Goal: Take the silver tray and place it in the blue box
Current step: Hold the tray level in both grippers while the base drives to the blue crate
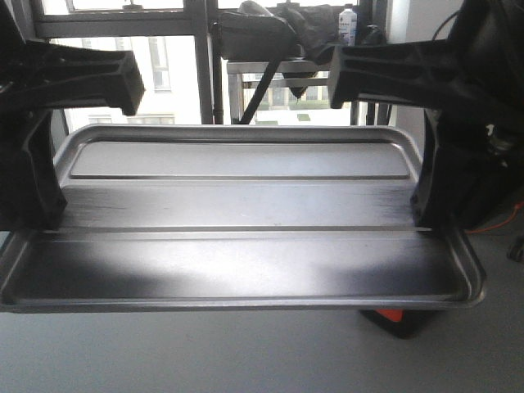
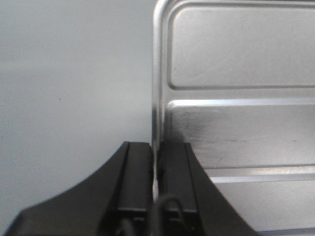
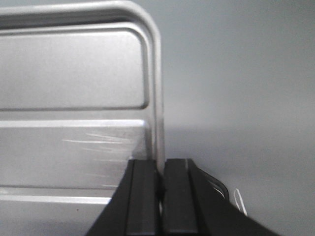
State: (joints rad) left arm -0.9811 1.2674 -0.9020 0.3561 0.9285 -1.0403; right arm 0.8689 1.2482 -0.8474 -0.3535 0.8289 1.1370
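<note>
The tray (image 1: 246, 246) fills the middle of the front view, spanning it from left to right between the two arms. The left gripper (image 2: 156, 169), at lower centre of its wrist view, is clamped on the tray's left rim. The right gripper (image 3: 161, 179) pinches the right rim the same way.

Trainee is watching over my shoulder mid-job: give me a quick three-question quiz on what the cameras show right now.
1. True or false: only the left gripper grips the silver tray.
2. Where does the right gripper clamp the tray? A) on its side rim B) on a floor rib C) nowhere
3. Short answer: what lies in the tray?
Key: 1 false, left and right grippers each clamp a side rim; 2 A; 3 nothing visible.
</note>
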